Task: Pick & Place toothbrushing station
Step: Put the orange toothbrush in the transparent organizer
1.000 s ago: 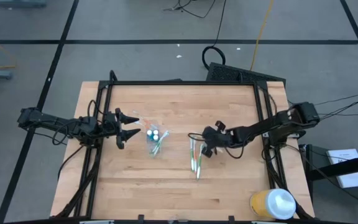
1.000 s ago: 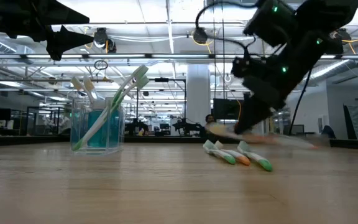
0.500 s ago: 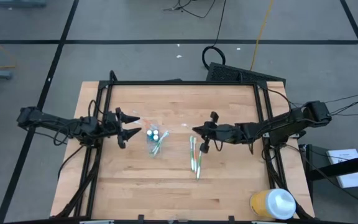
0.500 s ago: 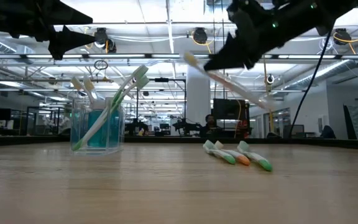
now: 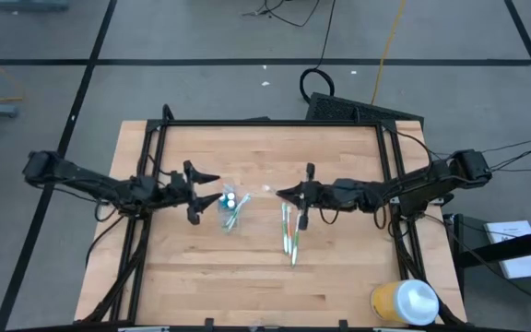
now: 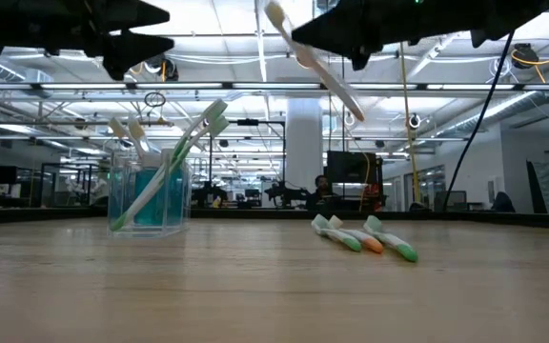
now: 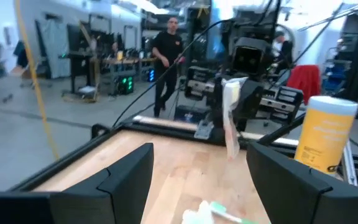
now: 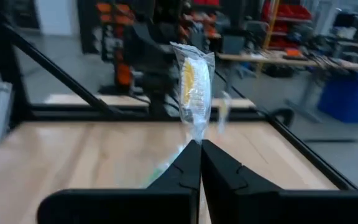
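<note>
Right gripper (image 5: 281, 195), fingers clamped on wrapped toothbrush (image 6: 305, 57), mid-worktop (image 5: 339, 277); left gripper (image 5: 208, 189) fingers spread, empty, beside cup (image 5: 231, 208).

Wooden butcher-block table (image 5: 265, 267) with a black frame along its edges. Clear plastic cup (image 5: 230, 208) stands left of centre, toothbrushes and blue tubes inside. Three loose toothbrushes (image 5: 290, 235) lie side by side right of centre, apart from the cup. Yellow white-lidded container (image 5: 403, 301) stands at the near right corner.
</note>
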`<state>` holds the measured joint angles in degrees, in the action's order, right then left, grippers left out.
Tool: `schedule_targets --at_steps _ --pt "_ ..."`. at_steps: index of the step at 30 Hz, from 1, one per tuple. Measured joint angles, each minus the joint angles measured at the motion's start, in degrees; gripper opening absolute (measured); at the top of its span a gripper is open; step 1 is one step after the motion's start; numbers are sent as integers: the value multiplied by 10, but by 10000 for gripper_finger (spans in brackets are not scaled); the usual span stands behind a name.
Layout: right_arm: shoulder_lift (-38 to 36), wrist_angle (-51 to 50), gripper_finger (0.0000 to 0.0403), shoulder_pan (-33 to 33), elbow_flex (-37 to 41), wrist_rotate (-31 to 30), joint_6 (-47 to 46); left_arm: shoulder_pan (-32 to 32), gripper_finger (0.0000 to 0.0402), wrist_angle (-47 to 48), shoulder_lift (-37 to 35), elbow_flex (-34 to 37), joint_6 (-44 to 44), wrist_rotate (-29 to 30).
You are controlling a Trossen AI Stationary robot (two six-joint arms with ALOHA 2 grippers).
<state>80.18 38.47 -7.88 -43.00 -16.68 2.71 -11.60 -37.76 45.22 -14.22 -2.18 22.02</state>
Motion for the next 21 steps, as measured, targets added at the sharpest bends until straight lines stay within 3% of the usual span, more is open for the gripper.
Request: schedule_targets --at_steps 9,21 --pt "0 48 0 -1 0 50 11 0 266 -213 151 -4 22 -25" --pt "0 74 0 -18 0 50 33 0 266 -234 313 -119 64 -27"
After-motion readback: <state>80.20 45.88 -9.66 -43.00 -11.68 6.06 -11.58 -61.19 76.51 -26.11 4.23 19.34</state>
